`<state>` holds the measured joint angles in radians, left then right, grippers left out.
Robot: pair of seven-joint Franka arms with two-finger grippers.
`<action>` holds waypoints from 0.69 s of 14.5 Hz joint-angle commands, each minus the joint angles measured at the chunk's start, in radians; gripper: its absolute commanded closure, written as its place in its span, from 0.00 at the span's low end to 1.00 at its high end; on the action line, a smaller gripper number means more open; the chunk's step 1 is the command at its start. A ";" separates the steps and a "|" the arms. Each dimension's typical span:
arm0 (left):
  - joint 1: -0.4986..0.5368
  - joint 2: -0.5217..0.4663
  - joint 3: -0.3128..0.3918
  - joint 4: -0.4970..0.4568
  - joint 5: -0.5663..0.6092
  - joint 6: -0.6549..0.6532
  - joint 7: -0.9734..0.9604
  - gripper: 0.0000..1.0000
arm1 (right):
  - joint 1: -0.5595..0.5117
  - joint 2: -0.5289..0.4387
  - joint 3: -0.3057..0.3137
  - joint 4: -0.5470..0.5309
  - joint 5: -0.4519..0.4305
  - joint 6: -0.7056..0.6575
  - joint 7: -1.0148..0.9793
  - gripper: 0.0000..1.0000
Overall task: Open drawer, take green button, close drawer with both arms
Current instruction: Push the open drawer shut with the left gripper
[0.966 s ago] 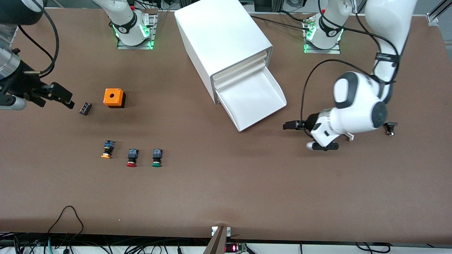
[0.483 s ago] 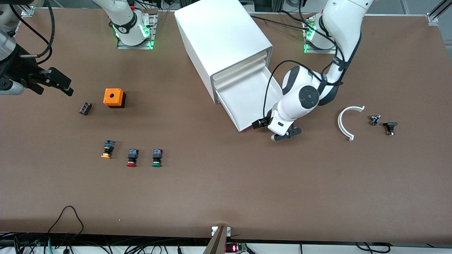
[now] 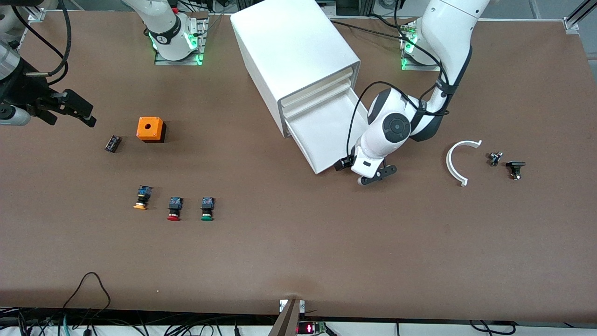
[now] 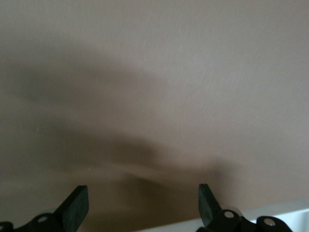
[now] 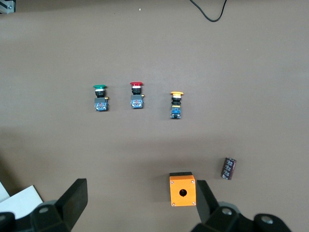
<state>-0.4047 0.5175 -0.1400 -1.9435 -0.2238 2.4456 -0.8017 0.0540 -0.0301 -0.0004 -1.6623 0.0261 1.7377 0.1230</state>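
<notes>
The lowest drawer (image 3: 326,133) of the white cabinet (image 3: 294,51) stands pulled out, and its tray looks empty. My left gripper (image 3: 342,164) (image 4: 142,203) is low at the drawer's front corner, open, with only bare table between its fingers. The green-capped button (image 3: 207,208) (image 5: 100,96) lies on the table nearer the front camera, toward the right arm's end. My right gripper (image 3: 92,116) (image 5: 139,200) hangs open and empty over the table's right-arm end, above the orange box.
An orange box (image 3: 150,129) (image 5: 182,190) and a small dark cylinder (image 3: 112,143) (image 5: 228,167) lie below the right gripper. Red-capped (image 3: 174,208) and orange-capped (image 3: 142,198) buttons sit beside the green one. A white curved piece (image 3: 459,161) and small dark parts (image 3: 515,168) lie toward the left arm's end.
The left arm swung from its own end of the table to the drawer's front corner, uncovering the white curved piece. The right gripper drifted slightly toward the robots' bases. Both stayed open.
</notes>
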 commanded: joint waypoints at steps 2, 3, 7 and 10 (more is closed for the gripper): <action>0.000 -0.047 -0.087 -0.046 0.017 -0.017 -0.125 0.00 | -0.003 -0.013 0.007 0.001 -0.005 -0.012 -0.003 0.01; 0.001 -0.047 -0.113 -0.049 0.017 -0.017 -0.128 0.00 | -0.006 -0.013 0.005 0.001 -0.005 -0.010 -0.017 0.01; 0.064 -0.073 -0.255 -0.054 0.014 -0.115 -0.140 0.00 | -0.006 -0.013 0.003 0.006 -0.003 -0.012 -0.052 0.01; 0.118 -0.057 -0.345 -0.058 0.012 -0.120 -0.140 0.00 | -0.003 -0.013 0.005 0.015 0.000 -0.012 -0.054 0.01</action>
<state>-0.3380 0.4834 -0.4297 -1.9664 -0.2238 2.3403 -0.9340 0.0544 -0.0321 -0.0001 -1.6580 0.0261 1.7377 0.0894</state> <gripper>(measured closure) 0.000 0.004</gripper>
